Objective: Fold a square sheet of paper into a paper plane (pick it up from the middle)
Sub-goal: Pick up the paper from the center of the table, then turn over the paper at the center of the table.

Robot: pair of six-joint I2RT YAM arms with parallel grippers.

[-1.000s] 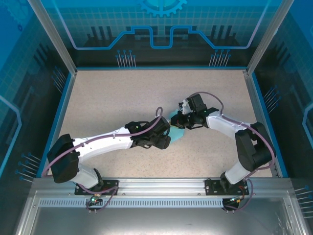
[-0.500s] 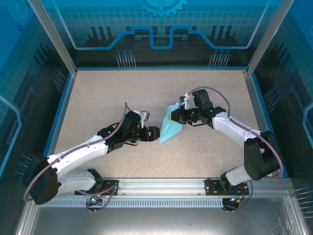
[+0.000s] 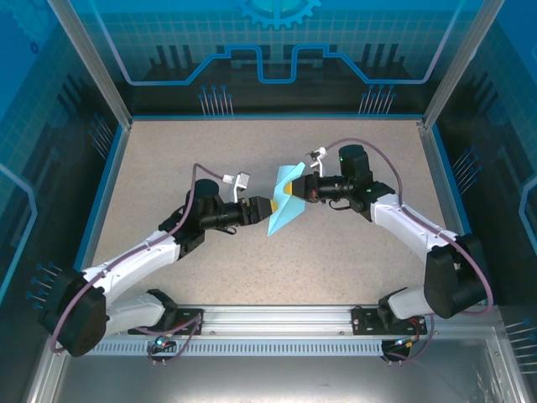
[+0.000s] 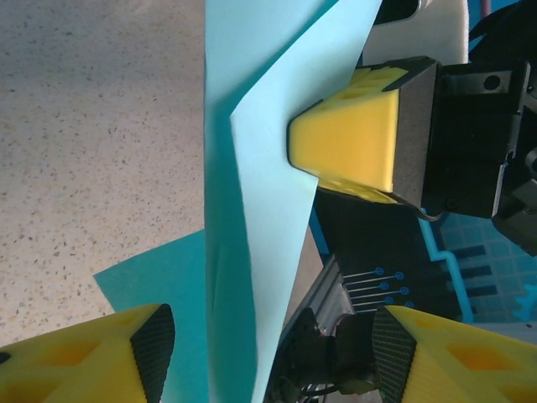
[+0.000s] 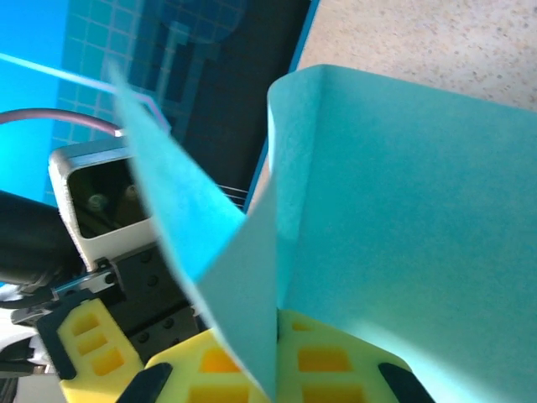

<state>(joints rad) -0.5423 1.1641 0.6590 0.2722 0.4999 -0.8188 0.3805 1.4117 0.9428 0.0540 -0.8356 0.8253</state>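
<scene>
Centre of the overhead frame: the paper plane [image 3: 282, 211] over the table [image 3: 185, 159], the left gripper [image 3: 265, 208] just left, the right gripper [image 3: 291, 191] at its upper right.

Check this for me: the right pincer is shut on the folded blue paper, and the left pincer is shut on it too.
One thing is wrong. The left pincer is not shut on the paper. In the left wrist view its yellow fingers stand apart, one on each side of the sheet. The right pincer is indeed shut on it.
</scene>
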